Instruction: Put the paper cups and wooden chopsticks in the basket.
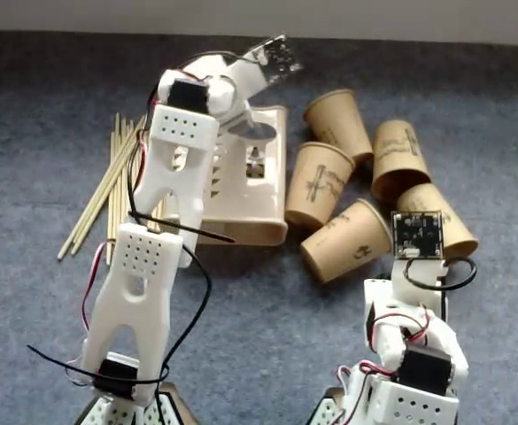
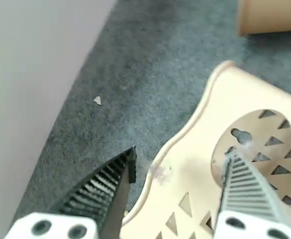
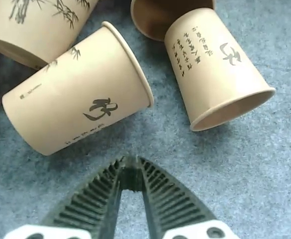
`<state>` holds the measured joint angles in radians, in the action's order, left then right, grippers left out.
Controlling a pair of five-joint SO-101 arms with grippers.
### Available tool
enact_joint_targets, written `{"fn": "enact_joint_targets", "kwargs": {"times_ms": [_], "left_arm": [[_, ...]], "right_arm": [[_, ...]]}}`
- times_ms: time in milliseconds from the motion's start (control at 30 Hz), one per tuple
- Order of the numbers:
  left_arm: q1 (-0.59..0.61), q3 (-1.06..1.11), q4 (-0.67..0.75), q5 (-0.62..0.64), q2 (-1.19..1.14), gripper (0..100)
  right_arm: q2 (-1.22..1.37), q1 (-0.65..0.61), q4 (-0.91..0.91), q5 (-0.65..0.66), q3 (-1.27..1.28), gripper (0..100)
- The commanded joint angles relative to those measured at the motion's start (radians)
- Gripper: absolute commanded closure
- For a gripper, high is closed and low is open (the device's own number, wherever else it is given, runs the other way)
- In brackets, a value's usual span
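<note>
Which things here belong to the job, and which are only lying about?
For the job: five paper cups, wooden chopsticks, basket.
Only lying about: small white scrap on the grey carpet.

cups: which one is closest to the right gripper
The cup lying crosswise just ahead of the shut right gripper, at the cluster's front edge; the other four lie farther off.

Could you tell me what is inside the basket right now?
Inside the basket, no cups or chopsticks show; the open left gripper straddles its rim. The left arm covers the side nearest the chopsticks.
</note>
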<state>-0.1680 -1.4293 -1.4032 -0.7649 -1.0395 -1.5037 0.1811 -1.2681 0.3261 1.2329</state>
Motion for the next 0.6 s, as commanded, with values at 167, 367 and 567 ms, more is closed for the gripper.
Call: {"fn": "enact_joint_targets", "kwargs": {"times_ms": [167,367,567], "left_arm": [[-0.008,-0.035,-0.029,-0.008,0.004,71],[-0.004,-0.044,-0.023,-0.008,-0.090,71],[0.022,-0.042,0.143,-0.008,-0.139,71]], "right_arm": [[-0.005,0.005,-0.001,-0.002,-0.005,99.2],[-0.005,0.005,-0.001,-0.002,-0.005,99.2],[-0.005,0.005,-0.002,-0.002,-0.005,99.2]]}}
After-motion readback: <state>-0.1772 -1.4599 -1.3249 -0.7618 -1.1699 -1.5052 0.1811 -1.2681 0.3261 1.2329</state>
